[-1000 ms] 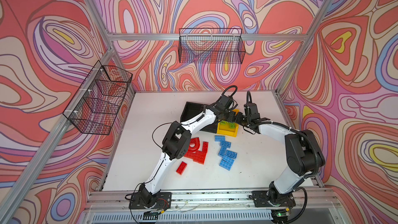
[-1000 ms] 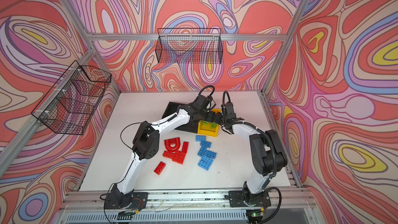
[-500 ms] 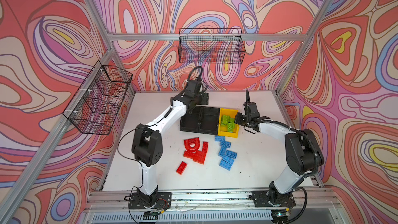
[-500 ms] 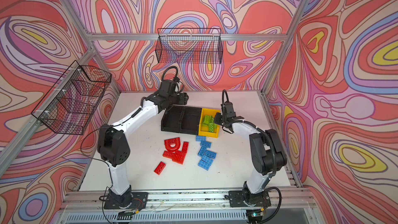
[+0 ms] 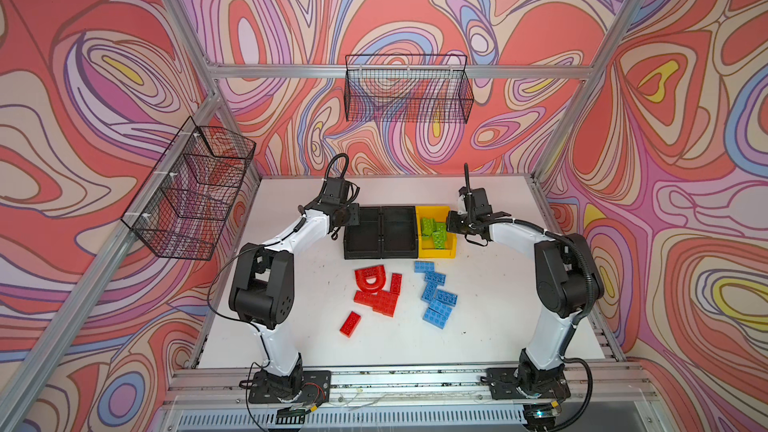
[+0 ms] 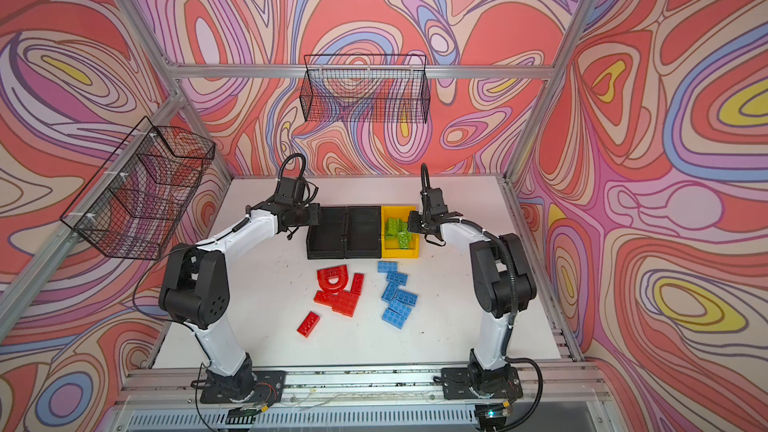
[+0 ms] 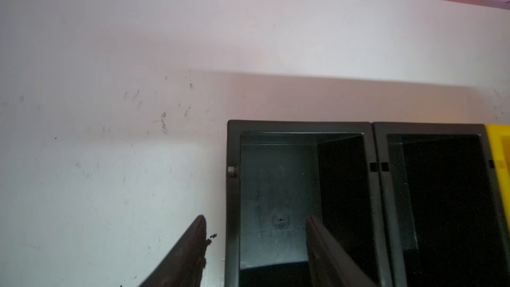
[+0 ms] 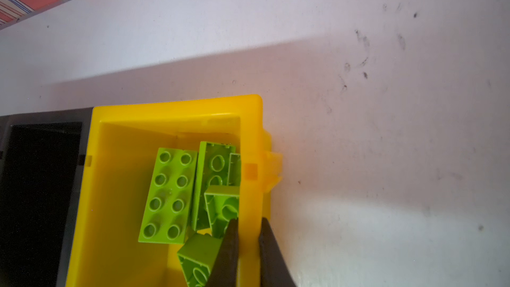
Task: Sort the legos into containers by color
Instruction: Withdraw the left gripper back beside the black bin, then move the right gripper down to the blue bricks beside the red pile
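**Both grippers at the ends of the bin row, red and blue on the table**

Nearest me on the white table (image 5: pixel 498 326), the red legos (image 5: pixel 382 299) lie in a loose cluster, with the red arch (image 5: pixel 370 280) at its far edge and a lone red brick (image 5: pixel 350 324) apart on the near side. Just right of them, the blue legos (image 5: pixel 436 297) run in a ragged line toward the bins.

Behind stands the joined row: left black bin (image 5: pixel 361 253), middle black bin (image 5: pixel 399 252), then the yellow bin (image 5: pixel 432 253), which holds the green legos (image 8: pixel 168 197) piled together. My right gripper (image 8: pixel 248 220) is clamped on the yellow bin's outer wall, one finger inside beside the green pile and one outside. My left gripper (image 7: pixel 256 218) stands with its jaws apart astride the left black bin's outer wall, pinching nothing.

Farthest back, two wire baskets (image 5: pixel 409 93) hang on the walls.
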Robot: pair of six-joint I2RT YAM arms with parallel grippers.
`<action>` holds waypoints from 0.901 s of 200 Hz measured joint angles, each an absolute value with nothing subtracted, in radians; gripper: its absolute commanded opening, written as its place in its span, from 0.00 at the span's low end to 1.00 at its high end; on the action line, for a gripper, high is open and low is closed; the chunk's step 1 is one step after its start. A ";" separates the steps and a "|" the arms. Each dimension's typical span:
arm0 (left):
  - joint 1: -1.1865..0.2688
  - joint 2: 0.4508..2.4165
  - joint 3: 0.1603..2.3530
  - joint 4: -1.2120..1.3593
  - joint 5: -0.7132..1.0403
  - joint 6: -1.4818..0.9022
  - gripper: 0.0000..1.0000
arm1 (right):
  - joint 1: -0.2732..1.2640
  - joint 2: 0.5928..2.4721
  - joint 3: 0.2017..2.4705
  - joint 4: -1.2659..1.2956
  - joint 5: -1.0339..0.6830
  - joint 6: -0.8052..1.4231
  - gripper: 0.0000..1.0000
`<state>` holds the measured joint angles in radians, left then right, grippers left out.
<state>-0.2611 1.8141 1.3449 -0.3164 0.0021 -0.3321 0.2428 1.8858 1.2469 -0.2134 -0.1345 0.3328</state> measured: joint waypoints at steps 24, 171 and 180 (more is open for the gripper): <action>-0.239 1.814 1.334 -0.316 -0.004 -0.335 0.59 | 0.243 1.908 1.282 -0.230 -0.133 0.313 0.07; -0.216 1.894 1.303 -0.278 0.015 -0.351 0.30 | 0.243 1.698 1.260 -0.303 -0.083 0.241 0.42; -0.216 1.897 1.303 -0.278 0.019 -0.352 0.28 | 0.244 1.650 1.238 -0.308 -0.097 0.240 0.43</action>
<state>-0.2161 1.8965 1.3029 -0.2783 0.0189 -0.3519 0.2440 1.6501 1.2381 -0.3080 -0.0967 0.2398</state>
